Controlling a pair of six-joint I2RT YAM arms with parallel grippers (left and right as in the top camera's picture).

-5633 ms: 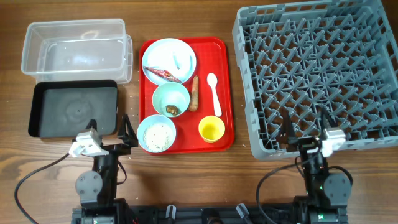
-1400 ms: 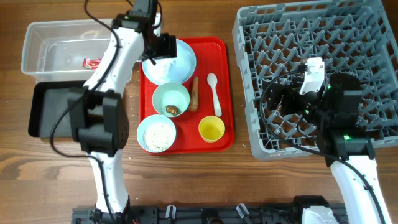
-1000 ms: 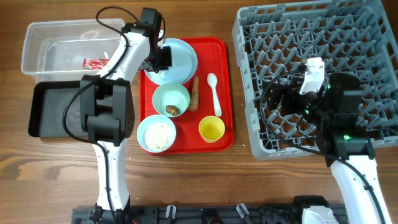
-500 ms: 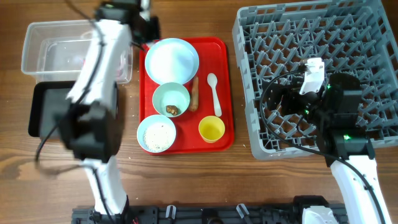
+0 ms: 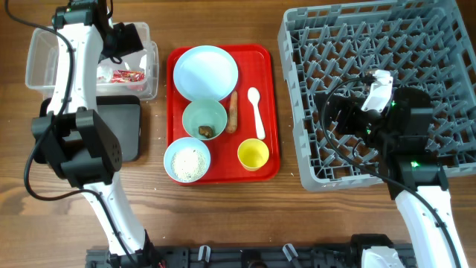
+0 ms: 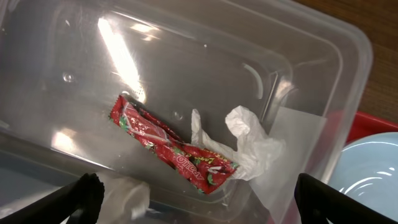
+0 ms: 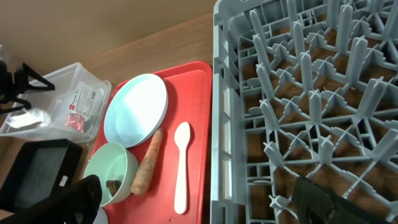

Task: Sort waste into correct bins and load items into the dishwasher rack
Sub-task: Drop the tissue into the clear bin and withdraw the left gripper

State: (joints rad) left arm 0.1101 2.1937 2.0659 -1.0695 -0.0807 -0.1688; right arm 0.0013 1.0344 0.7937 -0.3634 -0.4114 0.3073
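Note:
The red-and-white snack wrapper (image 5: 121,75) lies inside the clear tub (image 5: 37,45); the left wrist view shows it on the tub floor (image 6: 177,152). My left gripper (image 5: 126,37) hangs over the tub, open and empty (image 6: 199,199). On the red tray (image 5: 271,89) sit the pale blue plate (image 5: 205,72), a mint bowl (image 5: 204,115) holding a brown scrap (image 5: 206,132), the carrot stick (image 5: 232,112), the white spoon (image 5: 255,112), the yellow cup (image 5: 253,155) and a light blue bowl of rice (image 5: 187,161). My right gripper (image 5: 335,115) is open and empty above the rack's (image 5: 372,45) left part.
The black tray (image 5: 123,130) lies in front of the clear tub, partly hidden by my left arm. The rack's left wall (image 7: 217,124) stands right beside the red tray's right edge. The right wrist view shows spoon (image 7: 181,165), carrot stick (image 7: 147,163) and plate (image 7: 135,109).
My left gripper has moved left from the plate to above the clear tub. The plate has shifted slightly on the red tray. The right arm has moved farther back over the rack.

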